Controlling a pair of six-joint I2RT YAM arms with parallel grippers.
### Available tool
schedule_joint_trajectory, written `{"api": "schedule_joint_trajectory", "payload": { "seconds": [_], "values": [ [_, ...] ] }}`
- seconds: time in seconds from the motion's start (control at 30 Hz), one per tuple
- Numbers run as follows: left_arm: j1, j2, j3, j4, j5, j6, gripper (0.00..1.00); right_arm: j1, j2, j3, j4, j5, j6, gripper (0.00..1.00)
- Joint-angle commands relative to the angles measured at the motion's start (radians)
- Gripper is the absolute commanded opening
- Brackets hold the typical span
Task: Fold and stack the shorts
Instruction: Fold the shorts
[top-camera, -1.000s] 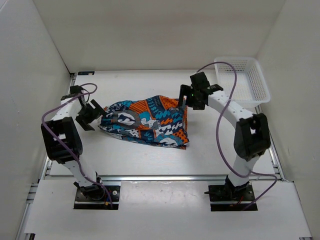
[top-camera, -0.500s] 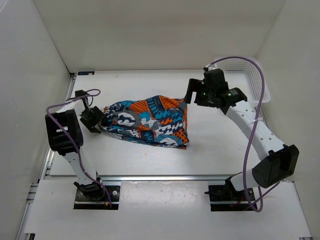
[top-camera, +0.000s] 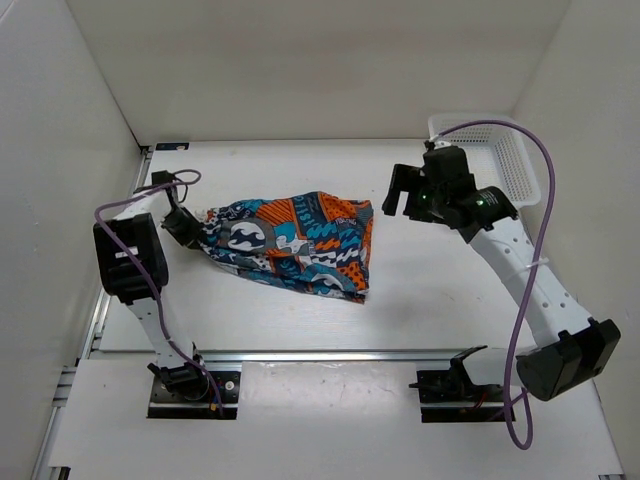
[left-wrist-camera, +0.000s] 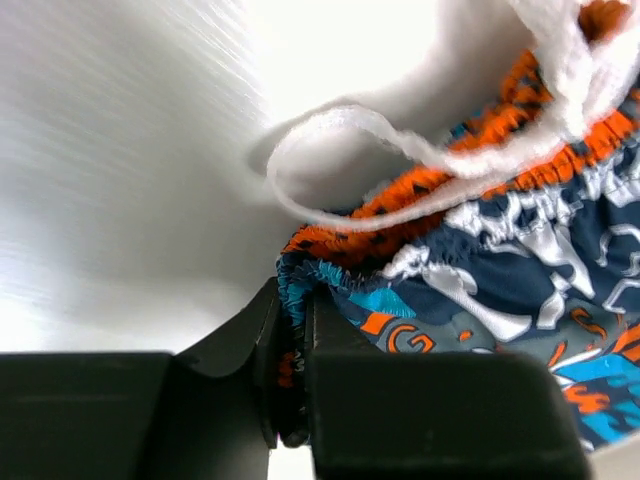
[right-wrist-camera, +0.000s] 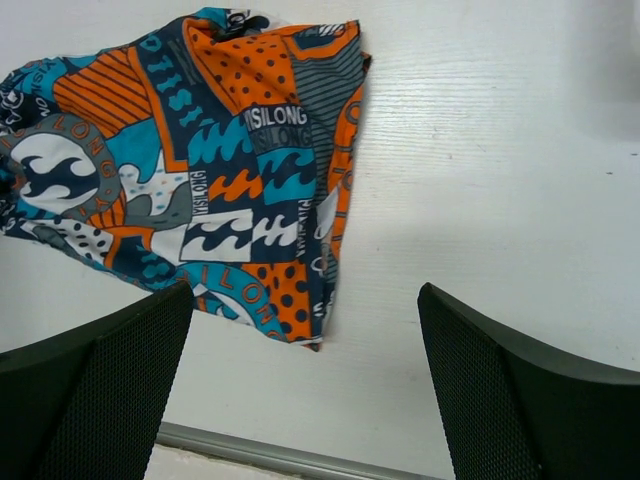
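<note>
Soft cloth in a busy patchwork of blue, teal, orange, white and black: found the shorts (top-camera: 295, 245) lying on the white table (top-camera: 430, 290), left of centre, spread roughly flat, narrow gathered end toward the left and wide end toward the right. Found the left gripper (top-camera: 182, 226) clamped on the far left tip of the shorts, right at the orange waistband (left-wrist-camera: 340, 245), with a thin fold of cloth pinched tight between the two black fingers (left-wrist-camera: 230, 350). Noted a white drawstring (left-wrist-camera: 345, 112) looping out over the bare table just beside that pinch. Found the right gripper (top-camera: 402, 192) spread wide with nothing in it, held above the table just to the right of the shorts' upper right corner, clear of the cloth. Saw from the right wrist the right-hand edge of the shorts running fairly straight, its lower corner pointing toward the near rail. Noted a white mesh basket (top-camera: 510, 165) at the far right corner of the table, behind the right arm and well apart from the shorts.
</note>
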Motion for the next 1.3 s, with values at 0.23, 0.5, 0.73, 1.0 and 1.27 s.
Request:
{"api": "schedule_joint_trajectory", "payload": {
  "seconds": [0.23, 0.5, 0.73, 1.0, 1.27],
  "values": [
    [-0.193, -0.243, 0.287, -0.189, -0.422, 0.137, 0.1, -0.02, -0.049, -0.019, -0.031, 0.013, -0.031, 0.97],
    [-0.4, -0.329, 0.349, -0.243, -0.57, 0.137, 0.1, -0.02, 0.106, -0.255, 0.252, -0.392, 0.076, 0.76],
    [-0.554, -0.384, 0.337, -0.234, -0.657, 0.137, 0.1, 0.019, 0.329, -0.337, 0.421, -0.468, 0.141, 0.55],
    [-0.603, -0.384, 0.327, -0.224, -0.667, 0.157, 0.1, 0.029, 0.51, -0.262, 0.412, -0.35, 0.131, 0.59],
    [-0.693, -0.403, 0.346, -0.203, -0.639, 0.241, 0.1, 0.038, 0.629, -0.216, 0.412, -0.294, 0.141, 0.05]
  ]
}}
